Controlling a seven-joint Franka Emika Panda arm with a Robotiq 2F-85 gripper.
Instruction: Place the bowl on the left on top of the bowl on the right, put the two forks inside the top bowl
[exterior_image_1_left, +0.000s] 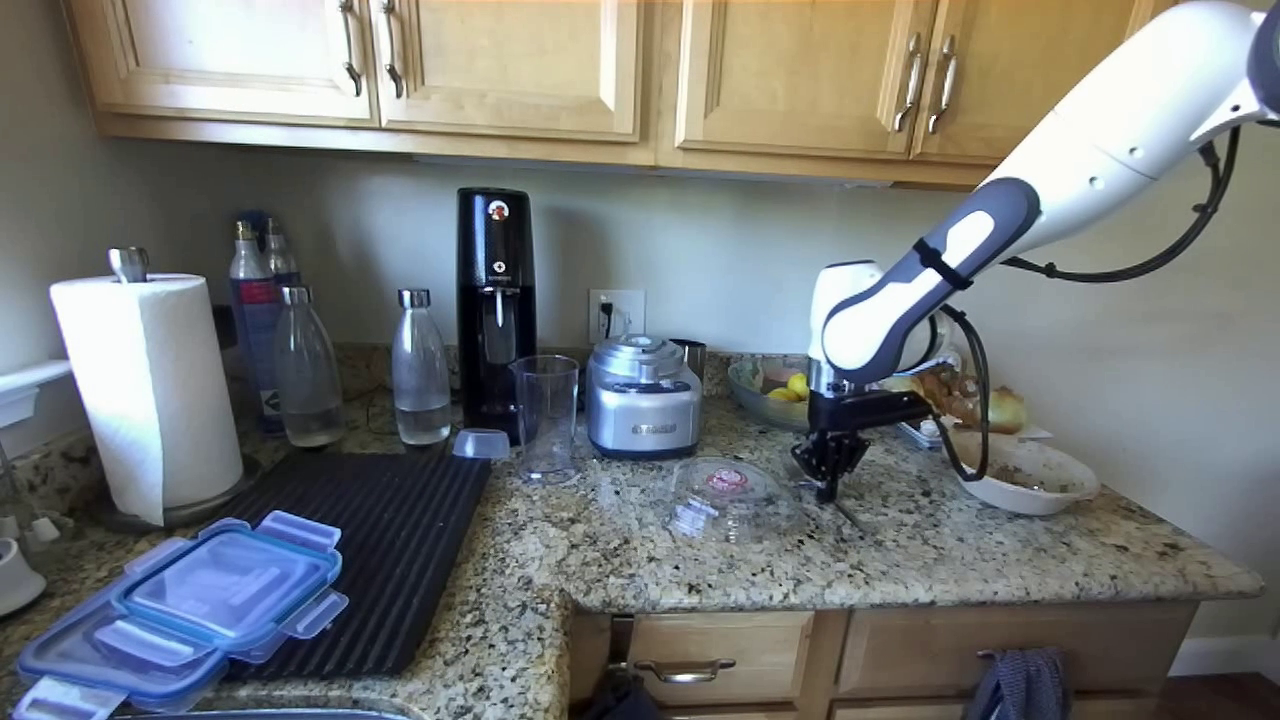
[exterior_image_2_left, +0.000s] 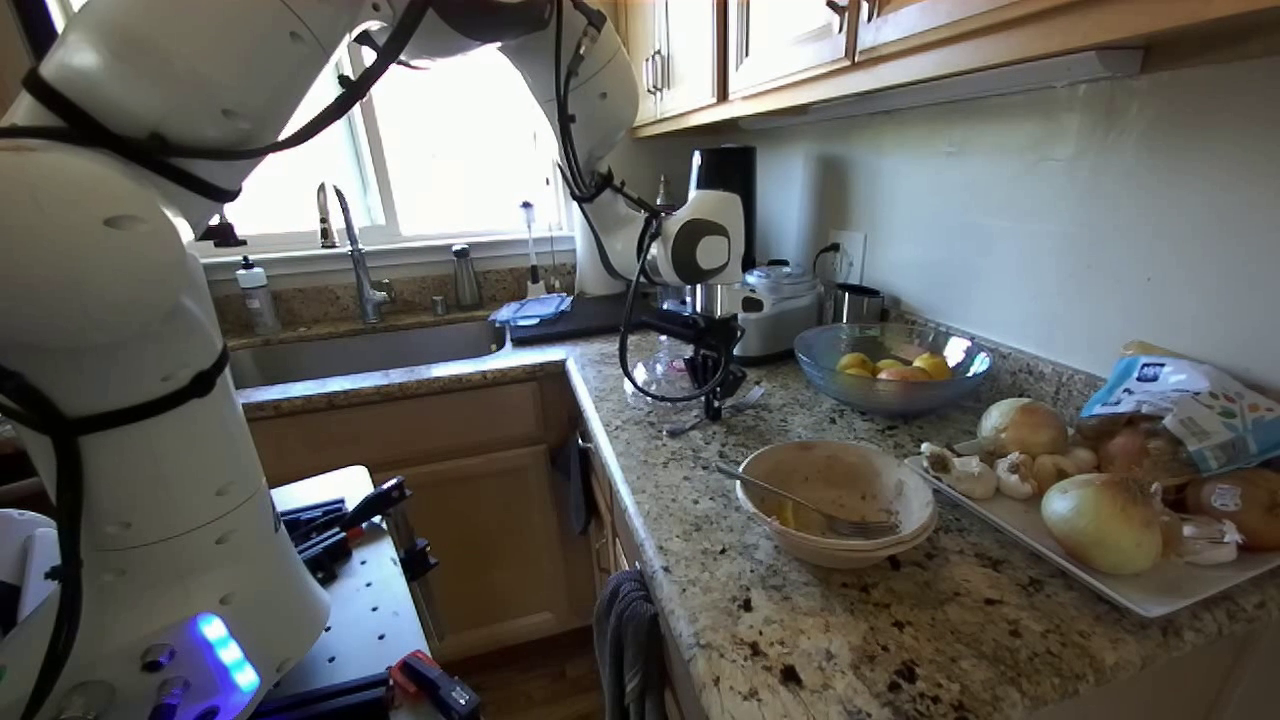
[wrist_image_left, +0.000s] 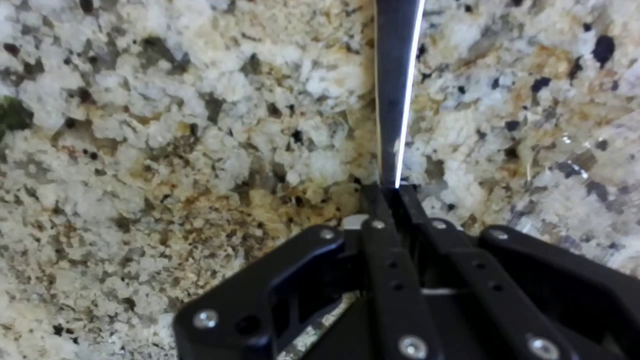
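Fingers closed, the end effector (wrist_image_left: 393, 194) grips the outer fork (wrist_image_left: 395, 95) by its handle, low at the table (exterior_image_2_left: 760, 620). In the wrist view the handle comes out from between the fingertips (wrist_image_left: 371, 197) and runs almost straight up, leaning slightly right, to the top edge, where it is cut off; the head does not show there. In an exterior view its long axis lies slantwise across the table, handle end toward the front edge, tines toward the glass bowl (exterior_image_2_left: 890, 395) of yellow fruit (exterior_image_2_left: 855, 365), with the end effector covering its middle. Whether it touches the table cannot be told.

Well apart from it, two bowls stand nested: the upper bowl (exterior_image_2_left: 830, 470) sits in the lower bowl (exterior_image_2_left: 850, 558), of which only a strip below the rim shows. Inside the upper bowl the inner fork (exterior_image_2_left: 790, 499) slants downward, handle over the rim on the side of the table's front edge, tines low toward the opposite wall.

In an exterior view a cable (exterior_image_1_left: 985, 420) crosses in front of the bowls, and the inner fork is hard to make out. Just beside the end effector stands a clear container (exterior_image_1_left: 727, 482), its see-through outline difficult to follow.
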